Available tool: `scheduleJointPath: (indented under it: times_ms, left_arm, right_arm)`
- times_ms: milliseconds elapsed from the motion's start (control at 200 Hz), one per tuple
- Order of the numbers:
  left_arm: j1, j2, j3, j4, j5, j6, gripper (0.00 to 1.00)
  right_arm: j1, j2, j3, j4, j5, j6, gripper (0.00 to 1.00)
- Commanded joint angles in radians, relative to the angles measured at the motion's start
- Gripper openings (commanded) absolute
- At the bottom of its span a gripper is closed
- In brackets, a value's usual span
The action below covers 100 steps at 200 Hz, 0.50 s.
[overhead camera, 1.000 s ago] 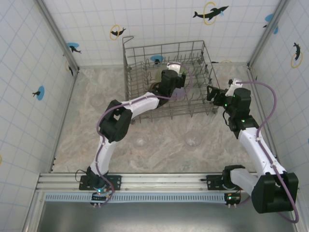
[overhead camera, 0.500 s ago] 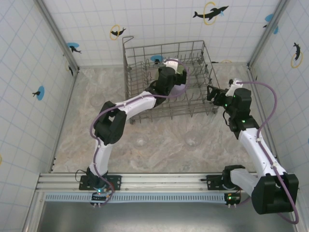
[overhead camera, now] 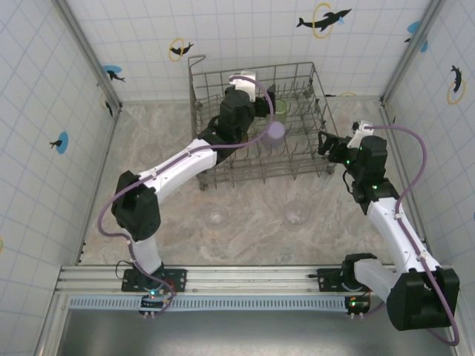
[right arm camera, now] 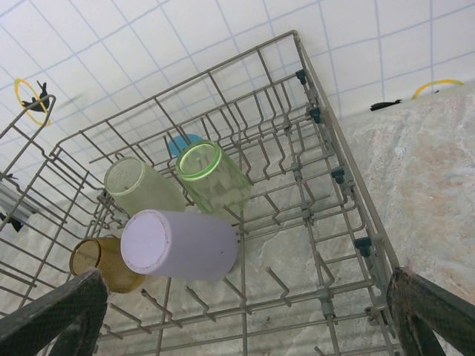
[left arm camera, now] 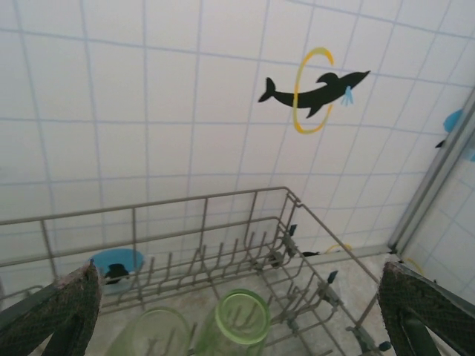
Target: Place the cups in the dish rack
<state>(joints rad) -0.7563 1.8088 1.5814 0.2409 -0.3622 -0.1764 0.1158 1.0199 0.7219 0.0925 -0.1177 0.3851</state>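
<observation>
where the rack [right arm camera: 338,176] stands, four cups [right arm camera: 182,245] lie (tilted)

One camera sits high at the near side and looks down on the whole counter [overhead camera: 148,193] and the dish rack [overhead camera: 297,78]. The left wrist camera is close above that rack, facing the far wall [left arm camera: 148,111]; the right wrist camera looks into it from the right.

The left arm [overhead camera: 185,159] has lifted rearward off a green cup [overhead camera: 275,130] lying in the dish rack [overhead camera: 297,74].
</observation>
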Motion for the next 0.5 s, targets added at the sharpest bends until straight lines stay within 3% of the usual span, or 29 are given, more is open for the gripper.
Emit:
scheduleJointPath:
  times_ms: [0,305,495]
  left_arm:
    - [0.009,-0.068,-0.048,-0.081,-0.106,0.064,0.98]
    - [0.011,-0.198,-0.166,-0.196,-0.195,0.068,0.98]
    - [0.011,-0.29,-0.224,-0.357,-0.212,0.004,0.98]
  right_arm:
    - [-0.005,-0.018,-0.023,-0.008,-0.021,0.01,1.0]
    - [0.008,-0.029,0.004,-0.107,-0.029,0.012,1.0]
    - [0.084,-0.049,0.041,-0.179,0.043,-0.004,1.0]
